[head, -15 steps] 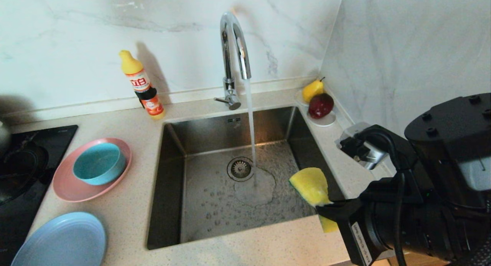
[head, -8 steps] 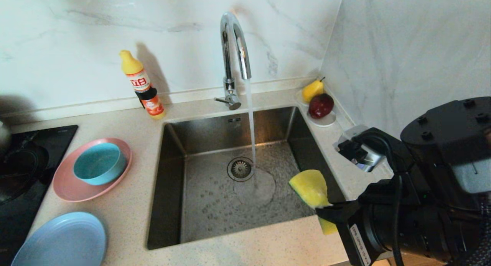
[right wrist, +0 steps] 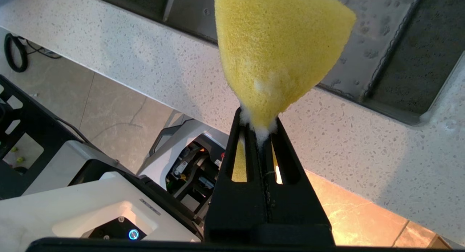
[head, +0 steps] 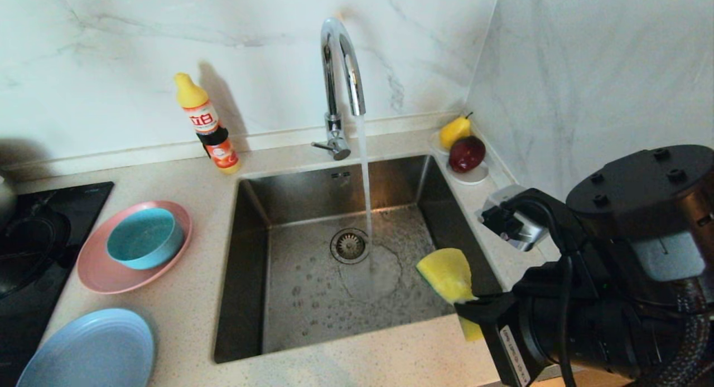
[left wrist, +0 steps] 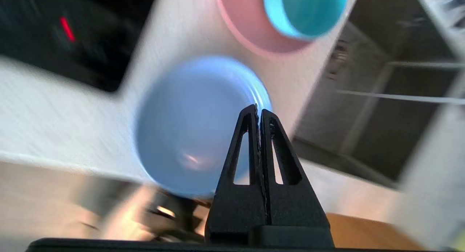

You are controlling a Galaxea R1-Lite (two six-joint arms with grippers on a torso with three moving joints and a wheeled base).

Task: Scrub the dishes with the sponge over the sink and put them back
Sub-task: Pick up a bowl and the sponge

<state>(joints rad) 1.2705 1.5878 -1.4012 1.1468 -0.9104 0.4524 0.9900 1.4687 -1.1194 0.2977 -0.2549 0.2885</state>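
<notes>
The light-blue plate (head: 86, 348) is cut off at seven o'clock; the left gripper (left wrist: 258, 110) (fingers pressed together, empty) is seen only from its wrist. The teal bowl (head: 144, 237) is held in the pink plate (head: 100, 272) at nine o'clock, while the sponge (head: 446, 275) is pinched by the right gripper (head: 467, 309) over the sink (head: 245, 275) rim at four o'clock.

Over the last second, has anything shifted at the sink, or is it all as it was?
The right pincer, shut on the sponge, has barely moved, keeping the sponge over the sink rim. Nothing was taken hold of or let go. The pink plate, teal bowl and light-blue plate have stayed put on the counter, and the tap keeps running.
</notes>
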